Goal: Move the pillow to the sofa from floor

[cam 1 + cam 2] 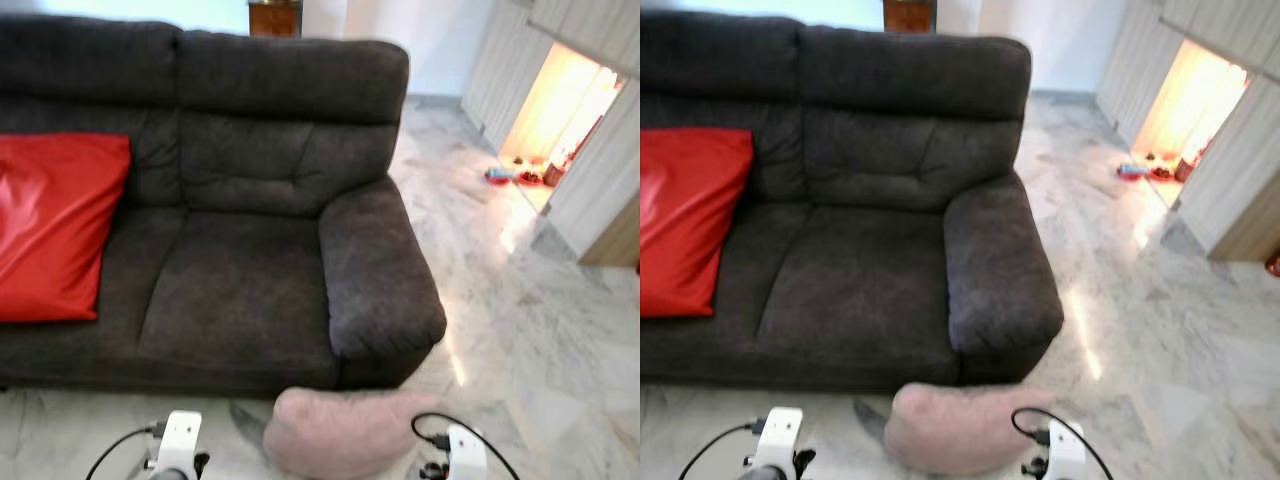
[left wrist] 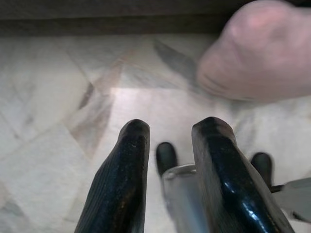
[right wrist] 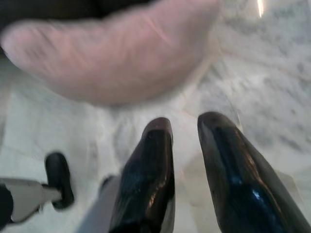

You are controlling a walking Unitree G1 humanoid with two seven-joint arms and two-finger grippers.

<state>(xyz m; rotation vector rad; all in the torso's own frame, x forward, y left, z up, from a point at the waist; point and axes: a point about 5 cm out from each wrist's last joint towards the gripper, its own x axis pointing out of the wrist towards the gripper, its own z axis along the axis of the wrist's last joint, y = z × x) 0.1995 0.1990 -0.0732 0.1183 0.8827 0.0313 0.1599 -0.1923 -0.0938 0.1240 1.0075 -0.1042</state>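
A pale pink pillow (image 1: pixel 340 430) lies on the marble floor, against the front of the dark grey sofa (image 1: pixel 240 270) below its right armrest (image 1: pixel 375 270). My two arms are low, one on each side of the pillow: left wrist (image 1: pixel 178 440), right wrist (image 1: pixel 465 450). In the left wrist view, my left gripper (image 2: pixel 172 124) points at the floor with its fingers apart and nothing between them, the pillow (image 2: pixel 262 53) a little ahead of it. My right gripper (image 3: pixel 186 120) is also open and empty, just short of the pillow (image 3: pixel 116 53).
A red cushion (image 1: pixel 55 225) leans on the left of the sofa seat; the right seat is bare. Marble floor (image 1: pixel 520 330) stretches to the right, to a bright doorway (image 1: pixel 555 110) with small items (image 1: pixel 515 175) on its floor. Wooden furniture (image 1: pixel 275 17) stands behind the sofa.
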